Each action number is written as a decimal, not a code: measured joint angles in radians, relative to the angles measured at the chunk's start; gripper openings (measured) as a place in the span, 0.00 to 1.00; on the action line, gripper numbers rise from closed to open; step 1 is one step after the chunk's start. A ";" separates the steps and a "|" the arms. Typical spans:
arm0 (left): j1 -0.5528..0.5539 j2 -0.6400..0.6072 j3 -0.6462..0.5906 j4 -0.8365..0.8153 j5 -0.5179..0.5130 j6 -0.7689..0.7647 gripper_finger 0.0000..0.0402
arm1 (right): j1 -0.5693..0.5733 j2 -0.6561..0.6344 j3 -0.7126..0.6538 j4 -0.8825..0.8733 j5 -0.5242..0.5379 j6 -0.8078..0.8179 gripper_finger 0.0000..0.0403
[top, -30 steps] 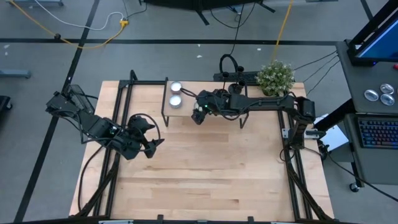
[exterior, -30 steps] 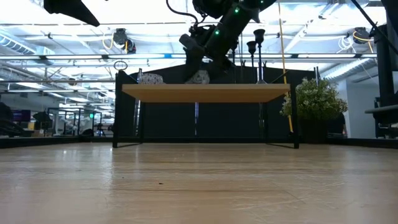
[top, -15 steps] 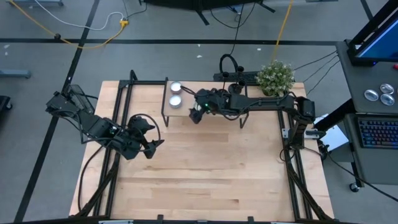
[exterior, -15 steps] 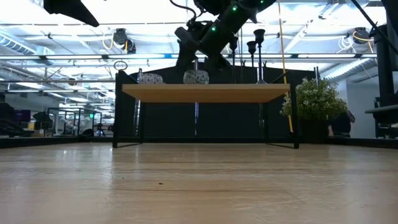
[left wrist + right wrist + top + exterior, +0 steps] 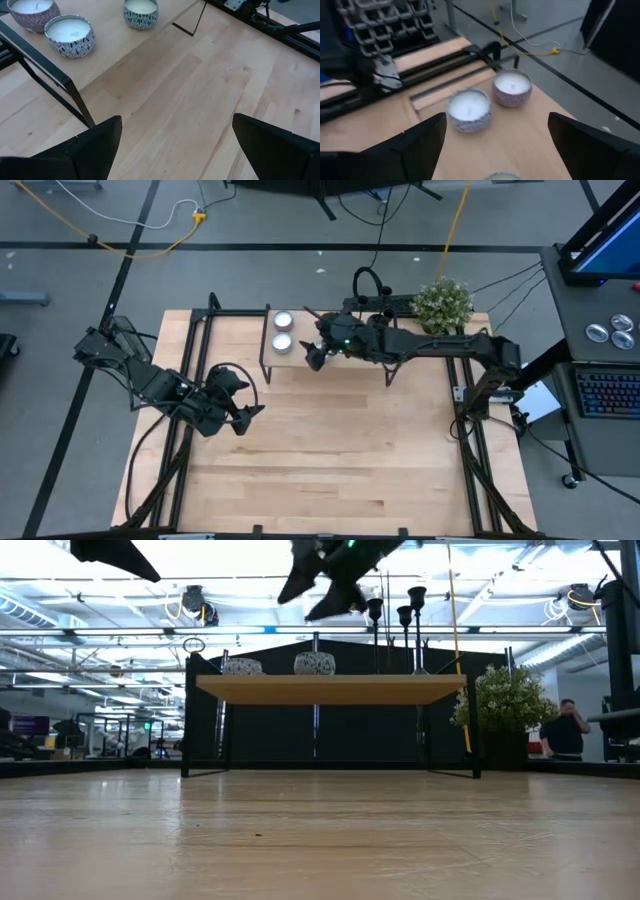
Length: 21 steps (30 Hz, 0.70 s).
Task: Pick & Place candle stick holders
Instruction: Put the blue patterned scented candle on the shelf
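Three black candle stick holders [image 5: 405, 638] stand upright on the right half of a low wooden shelf [image 5: 330, 690] at the table's far side. My right gripper [image 5: 306, 602] hangs open above the shelf's left half, over a patterned candle tin [image 5: 315, 663] that stands on the shelf, and touches nothing. In the right wrist view its fingers frame two more candle tins [image 5: 469, 110] [image 5: 512, 89]. My left gripper [image 5: 240, 412] waits open over the table's left part, with bare wood between its fingers [image 5: 95, 150].
A potted plant [image 5: 442, 302] stands at the table's far right corner. Black frame rails [image 5: 195, 350] run along the left and right sides of the table. The wooden top in front of the shelf [image 5: 340, 450] is bare. A person [image 5: 565, 730] stands in the room behind.
My right gripper has risen from around the patterned candle tin on the shelf and tipped up nearer to level. The tin stays standing on the shelf where it was.
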 joint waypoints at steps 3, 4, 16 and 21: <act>0.000 0.000 0.000 0.020 -0.001 0.017 0.96 | 0.017 -0.052 -0.001 -0.034 -0.005 -0.001 0.84; 0.000 0.000 0.000 0.031 -0.002 0.030 0.96 | 0.025 -0.067 -0.001 -0.038 -0.005 0.000 0.84; 0.000 0.000 0.000 0.103 -0.213 0.049 0.96 | 0.196 -0.237 -0.001 -0.246 0.060 -0.020 0.55; 0.025 0.021 0.000 0.232 -0.215 0.142 0.93 | 0.307 -0.284 -0.024 -0.300 0.202 -0.027 0.29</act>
